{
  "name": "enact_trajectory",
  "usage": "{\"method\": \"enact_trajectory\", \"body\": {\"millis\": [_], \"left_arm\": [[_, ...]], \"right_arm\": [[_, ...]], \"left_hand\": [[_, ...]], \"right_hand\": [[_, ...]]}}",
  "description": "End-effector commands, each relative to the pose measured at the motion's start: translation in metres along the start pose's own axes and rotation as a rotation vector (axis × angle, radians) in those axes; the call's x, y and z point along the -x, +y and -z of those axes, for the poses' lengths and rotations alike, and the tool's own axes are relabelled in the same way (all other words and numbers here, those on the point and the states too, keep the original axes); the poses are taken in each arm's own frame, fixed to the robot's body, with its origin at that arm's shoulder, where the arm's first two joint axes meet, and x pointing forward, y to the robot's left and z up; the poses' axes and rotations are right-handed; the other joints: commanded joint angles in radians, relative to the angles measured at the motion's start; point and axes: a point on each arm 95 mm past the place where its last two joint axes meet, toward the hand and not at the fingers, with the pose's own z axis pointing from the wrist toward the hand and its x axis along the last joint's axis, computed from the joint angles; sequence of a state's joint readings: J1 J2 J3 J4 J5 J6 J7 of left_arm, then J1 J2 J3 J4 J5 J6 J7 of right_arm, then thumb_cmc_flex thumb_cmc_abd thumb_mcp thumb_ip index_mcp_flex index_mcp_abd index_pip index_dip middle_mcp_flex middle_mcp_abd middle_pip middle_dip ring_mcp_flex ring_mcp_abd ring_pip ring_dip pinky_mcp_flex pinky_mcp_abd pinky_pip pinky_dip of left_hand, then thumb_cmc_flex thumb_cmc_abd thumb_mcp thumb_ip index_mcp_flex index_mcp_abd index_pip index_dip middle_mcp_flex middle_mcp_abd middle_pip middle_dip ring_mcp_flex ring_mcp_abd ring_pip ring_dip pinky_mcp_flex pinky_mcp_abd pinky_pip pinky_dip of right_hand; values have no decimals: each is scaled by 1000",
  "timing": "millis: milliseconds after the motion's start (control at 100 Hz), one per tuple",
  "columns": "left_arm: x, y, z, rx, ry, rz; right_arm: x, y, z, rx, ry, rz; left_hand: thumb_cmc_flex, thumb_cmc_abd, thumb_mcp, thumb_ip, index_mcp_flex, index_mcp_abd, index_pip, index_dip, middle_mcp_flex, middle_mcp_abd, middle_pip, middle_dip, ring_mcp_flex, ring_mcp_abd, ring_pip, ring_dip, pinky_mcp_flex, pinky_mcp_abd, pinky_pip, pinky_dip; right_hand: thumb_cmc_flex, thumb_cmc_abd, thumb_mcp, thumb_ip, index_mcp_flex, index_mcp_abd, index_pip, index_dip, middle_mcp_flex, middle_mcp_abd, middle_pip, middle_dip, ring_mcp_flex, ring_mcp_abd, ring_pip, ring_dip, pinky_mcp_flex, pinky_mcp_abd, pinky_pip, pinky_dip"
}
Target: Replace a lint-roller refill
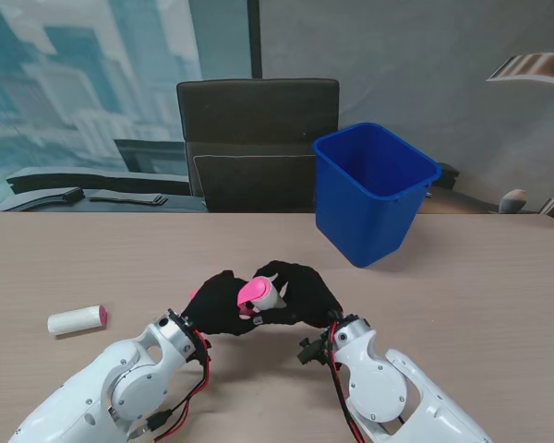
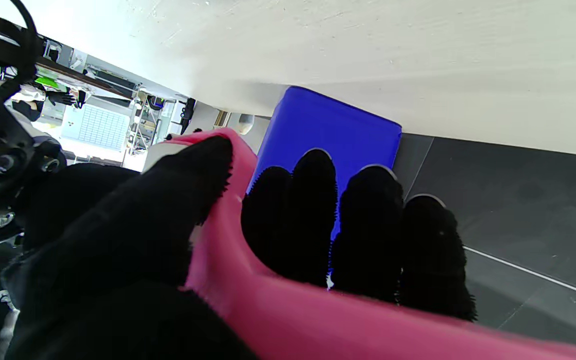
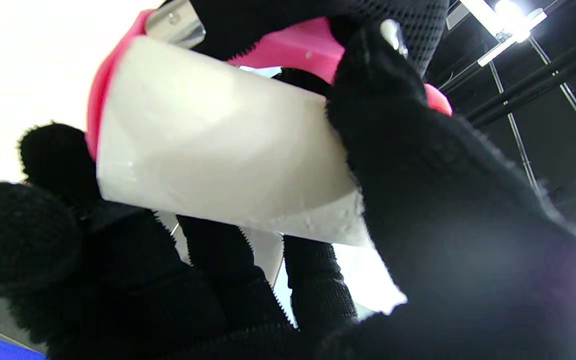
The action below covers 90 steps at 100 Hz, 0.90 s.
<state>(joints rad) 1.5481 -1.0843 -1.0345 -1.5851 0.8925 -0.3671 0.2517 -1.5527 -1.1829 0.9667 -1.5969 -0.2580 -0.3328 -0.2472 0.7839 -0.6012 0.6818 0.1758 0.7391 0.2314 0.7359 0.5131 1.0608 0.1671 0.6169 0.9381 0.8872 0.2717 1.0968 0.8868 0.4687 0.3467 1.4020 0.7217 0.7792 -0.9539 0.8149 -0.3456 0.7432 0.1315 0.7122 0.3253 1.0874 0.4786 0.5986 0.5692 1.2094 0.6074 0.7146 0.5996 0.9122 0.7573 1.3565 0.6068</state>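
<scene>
Hands meet mid-counter: your left robot hand grips the pink roller handle, your right robot hand clasps the white roll; pulling it off comes next, probably.

Landmark: bin
Hands: near bin, nearer to me, meeting on roller
Spare roll: on table, far left of bin
Chair: just left of bin, behind table

no readable text, labels, brands, numbers or signs anywhere in the views
</scene>
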Motion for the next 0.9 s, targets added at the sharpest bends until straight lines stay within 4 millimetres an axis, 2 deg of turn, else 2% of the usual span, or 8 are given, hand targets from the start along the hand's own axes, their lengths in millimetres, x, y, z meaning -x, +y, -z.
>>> {"method": "enact_trajectory", "body": {"millis": [0,110,310,430,890], "left_arm": [[-1,0,-5,11,10,-7],[0,0,-5,10,31,-34],[0,0,-5,8,70,-75],[1,-1,-5,11,82,-91],[1,-4,-7,4,112,-118]], "right_arm": [[-16,-15,0,-35,31,-39],[-17,-16,2,-40,15,-77],[-19,-18,4,-48,-28,-171],[-20,-19,6,-50,-52,-227],[-24,-25,9,-68,-128,-438]], "left_hand": [[223,33,271,160,-116,-43,-16,12,-21,-34,27,47,37,2,61,27,0,-41,44,-2],[217,35,276,175,-112,-48,-6,17,-21,-35,32,54,43,-6,74,34,6,-44,53,1],[215,35,273,184,-100,-56,9,23,-18,-39,31,55,48,-11,80,35,10,-44,58,1],[215,36,270,185,-95,-61,16,26,-17,-39,30,56,50,-11,82,35,12,-45,60,1],[214,42,262,188,-88,-71,29,30,-16,-45,28,58,50,-18,84,35,15,-47,62,-2]], "right_hand": [[267,237,283,58,147,33,210,42,78,-88,81,42,109,-576,342,62,110,-527,101,24],[270,233,283,56,149,39,213,39,79,-83,81,43,110,-583,373,72,122,-531,114,36],[275,224,288,49,159,44,222,37,81,-66,80,45,110,-599,443,99,153,-537,142,58],[280,218,292,46,166,49,229,34,84,-51,79,44,110,-600,476,111,171,-537,153,66],[284,224,278,44,162,61,242,29,83,-34,93,57,111,-636,546,132,194,-561,194,87]]}}
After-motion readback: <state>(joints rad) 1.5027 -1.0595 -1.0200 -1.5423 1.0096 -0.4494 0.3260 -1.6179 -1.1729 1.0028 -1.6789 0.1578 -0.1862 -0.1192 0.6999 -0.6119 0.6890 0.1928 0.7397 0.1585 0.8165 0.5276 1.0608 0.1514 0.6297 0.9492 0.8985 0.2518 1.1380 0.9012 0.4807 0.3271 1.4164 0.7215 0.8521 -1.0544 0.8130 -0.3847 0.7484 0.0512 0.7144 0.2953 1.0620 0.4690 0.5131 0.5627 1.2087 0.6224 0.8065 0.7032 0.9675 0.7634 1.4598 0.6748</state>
